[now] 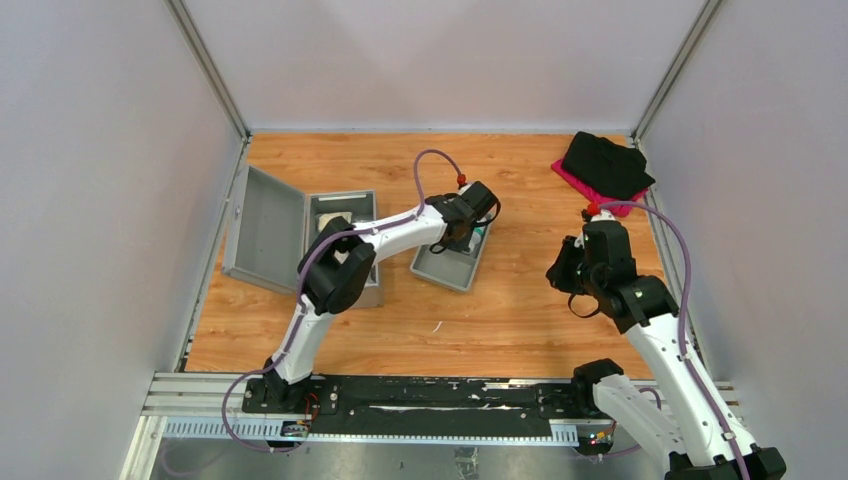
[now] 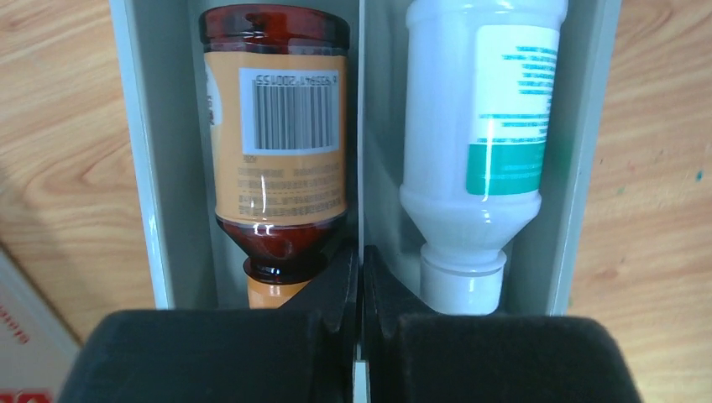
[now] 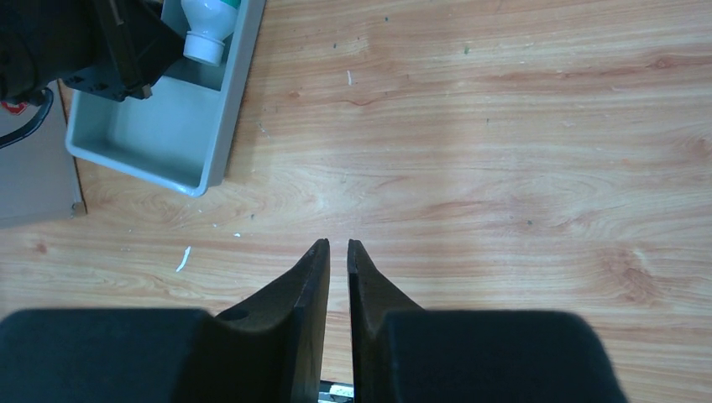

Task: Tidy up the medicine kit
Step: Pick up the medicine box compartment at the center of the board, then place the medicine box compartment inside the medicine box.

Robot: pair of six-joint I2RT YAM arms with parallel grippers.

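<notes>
A grey three-compartment tray (image 1: 447, 266) lies on the wooden table right of the open grey medicine case (image 1: 340, 215). In the left wrist view an amber bottle (image 2: 277, 143) lies in the tray's left compartment and a white bottle (image 2: 474, 126) in the right one, caps toward me. My left gripper (image 2: 361, 262) is shut on the tray's middle divider (image 2: 361, 117) between the bottles. My right gripper (image 3: 337, 245) is shut and empty, hovering over bare table to the right of the tray (image 3: 159, 138).
The case's lid (image 1: 262, 228) stands open to the left. A black and red cloth bundle (image 1: 605, 165) lies in the back right corner. Small white scraps (image 3: 183, 259) lie on the wood near the tray. Enclosure walls stand on three sides.
</notes>
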